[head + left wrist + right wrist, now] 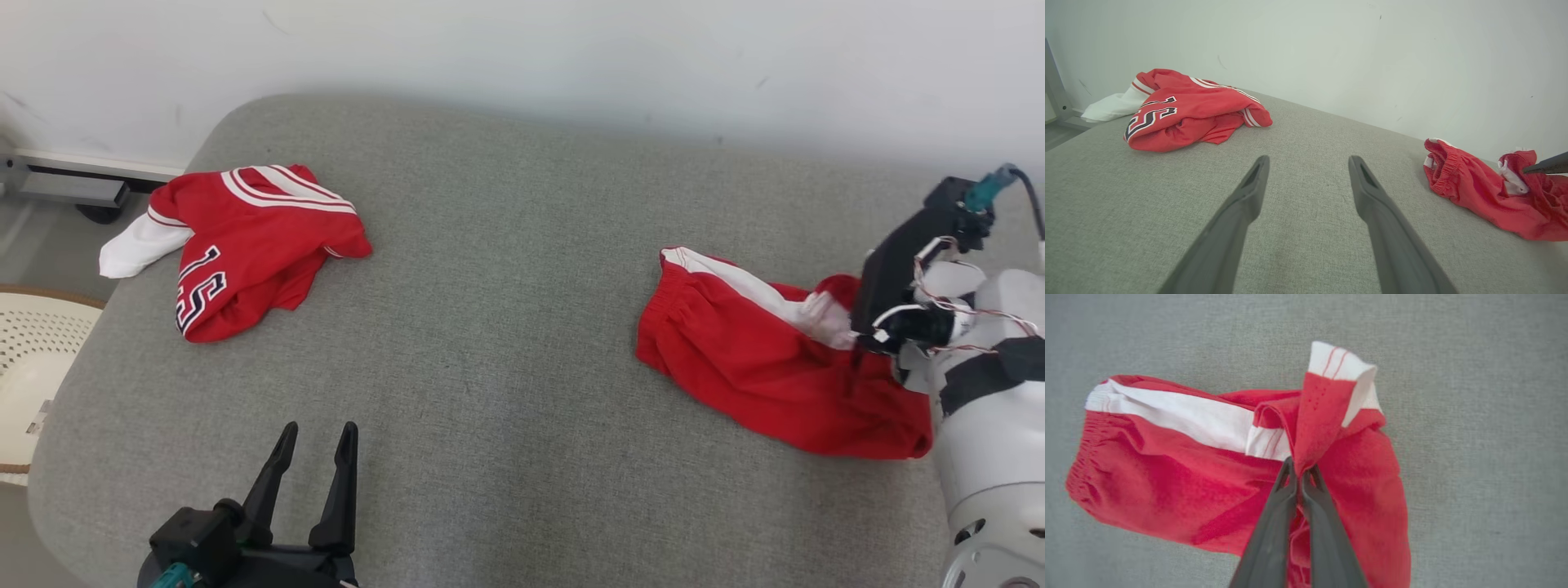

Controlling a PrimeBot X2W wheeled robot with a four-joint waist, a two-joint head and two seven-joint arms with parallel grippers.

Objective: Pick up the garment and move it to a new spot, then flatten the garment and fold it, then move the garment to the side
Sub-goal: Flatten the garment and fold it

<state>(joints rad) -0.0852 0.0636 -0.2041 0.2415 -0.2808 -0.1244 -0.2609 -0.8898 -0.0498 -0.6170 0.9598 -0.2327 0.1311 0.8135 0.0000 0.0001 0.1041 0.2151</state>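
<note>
I see the red shorts (751, 359) on the right side of the grey cushion (506, 327). My right tool (1301, 467) is pinched tight on a fold of the shorts, near their right end, where a red and white bit sticks up. The rest of the shorts lies on the cushion. My left tool (320, 429) is wide, with nothing in it, over bare cushion at the near left. A red shirt (261, 245) with a number lies crumpled at the far left, well apart from the shorts. A white basket (33, 351) sits past the left edge.
</note>
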